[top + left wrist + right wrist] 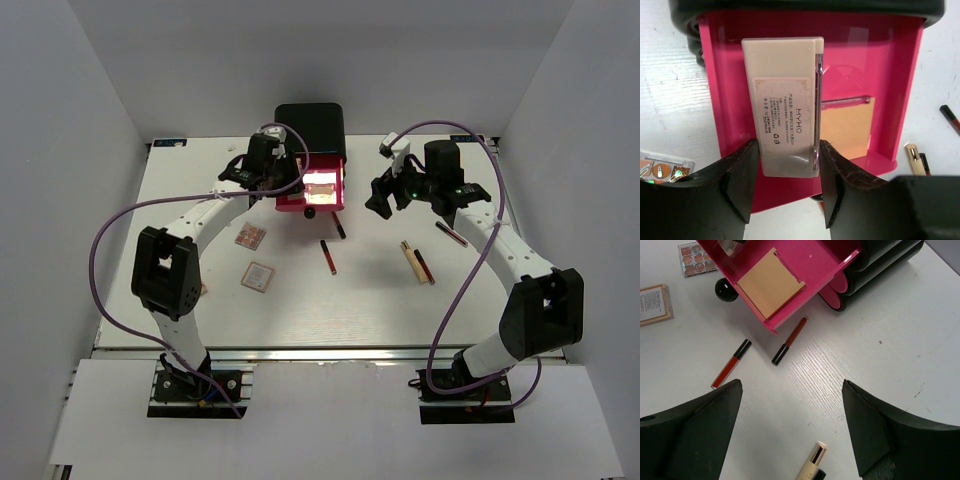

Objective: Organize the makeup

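My left gripper (789, 150) is shut on the end of a long beige palette (785, 105) and holds it over the open pink drawer (890, 90). A flat tan palette (847, 127) lies in that drawer and also shows in the right wrist view (771, 282). My right gripper (792, 390) is open and empty above the table. Below it lie two red-and-black sticks (731, 363) (790, 340) and a beige stick (811, 465). In the top view, two square palettes (250, 237) (257, 277) lie left of centre, and a beige stick with a red one (416, 262) lies at the right.
The black box (311, 128) with pink drawers stands at the back centre, its top drawer (315, 188) pulled out with a black knob (726, 289). Another stick (452, 234) lies under the right arm. White walls enclose the table on three sides.
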Action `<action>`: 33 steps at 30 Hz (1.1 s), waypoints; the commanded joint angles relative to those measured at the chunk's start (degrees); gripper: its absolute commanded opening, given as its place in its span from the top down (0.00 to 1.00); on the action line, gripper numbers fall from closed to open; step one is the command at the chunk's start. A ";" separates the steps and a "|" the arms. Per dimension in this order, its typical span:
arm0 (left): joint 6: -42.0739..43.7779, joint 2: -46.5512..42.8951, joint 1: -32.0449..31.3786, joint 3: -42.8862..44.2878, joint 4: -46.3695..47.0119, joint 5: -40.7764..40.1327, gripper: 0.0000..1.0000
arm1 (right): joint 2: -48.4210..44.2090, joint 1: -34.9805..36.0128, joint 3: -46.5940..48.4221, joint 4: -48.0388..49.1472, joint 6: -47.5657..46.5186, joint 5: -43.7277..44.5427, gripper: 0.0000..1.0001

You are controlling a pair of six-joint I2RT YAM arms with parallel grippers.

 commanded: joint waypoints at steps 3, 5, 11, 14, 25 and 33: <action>-0.19 -4.36 -0.35 -1.82 -0.26 -0.88 0.66 | -0.75 0.00 0.06 1.52 -0.09 -0.42 0.14; -0.45 -4.09 -0.35 -1.47 -0.70 -0.88 0.52 | -0.31 0.00 0.32 0.82 -0.44 -0.42 0.13; -1.16 -5.05 -0.35 0.73 -0.79 -2.54 0.27 | 0.31 0.00 0.06 0.12 -1.76 -0.24 0.12; -1.77 -7.16 -0.44 2.31 -0.26 -3.34 0.13 | 0.22 -0.09 -0.38 -0.06 -1.85 -0.16 0.11; -17.82 -23.86 3.86 -11.82 -1.75 -15.21 0.87 | -0.92 -0.09 -2.93 0.12 -2.29 1.51 0.12; -35.07 -19.31 15.38 -19.76 -11.24 -7.14 0.04 | -1.27 -0.18 -4.69 0.03 -2.20 1.51 0.11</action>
